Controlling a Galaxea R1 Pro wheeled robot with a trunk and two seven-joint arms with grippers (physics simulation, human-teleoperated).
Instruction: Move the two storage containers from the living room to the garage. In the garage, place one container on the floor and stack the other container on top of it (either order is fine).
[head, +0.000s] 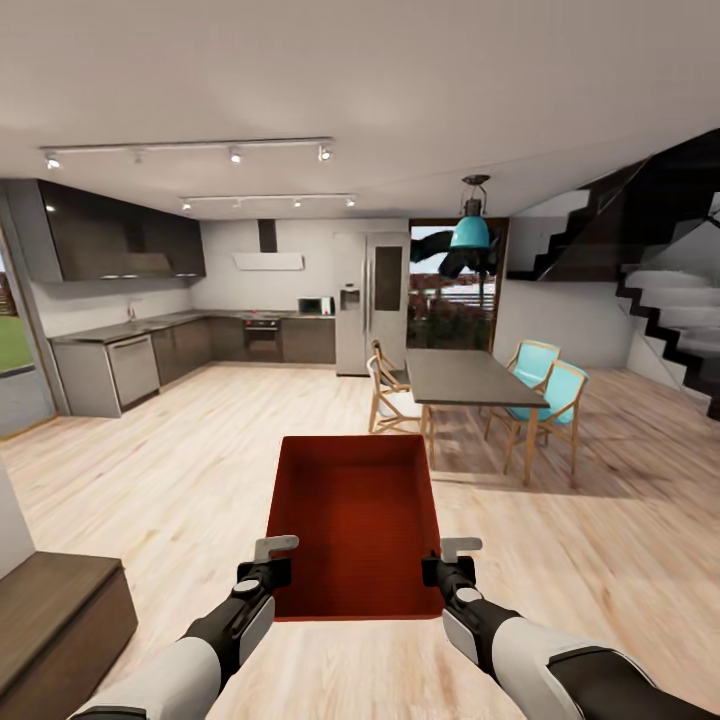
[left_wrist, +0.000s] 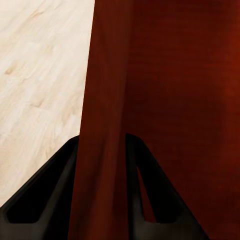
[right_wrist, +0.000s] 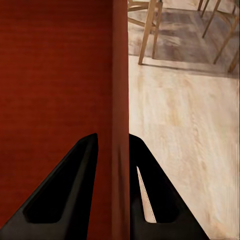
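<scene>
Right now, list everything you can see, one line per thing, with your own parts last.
storage container: one, red-orange, open-topped, held up in front between both arms, over the wood floor
wood floor: one, light planks, across the whole room
dining table: one, dark grey top, right of centre
wooden chairs: two, pale wood, at the table's left side
teal chairs: two, teal with wooden legs, at the table's right side
pendant lamp: one, teal, hanging above the table
fridge: one, grey, at the back wall
kitchen cabinets: dark, back left
staircase: one, black and white, right
left pincer: one, black, clamped on the container's left wall
right pincer: one, black, clamped on its right wall
</scene>
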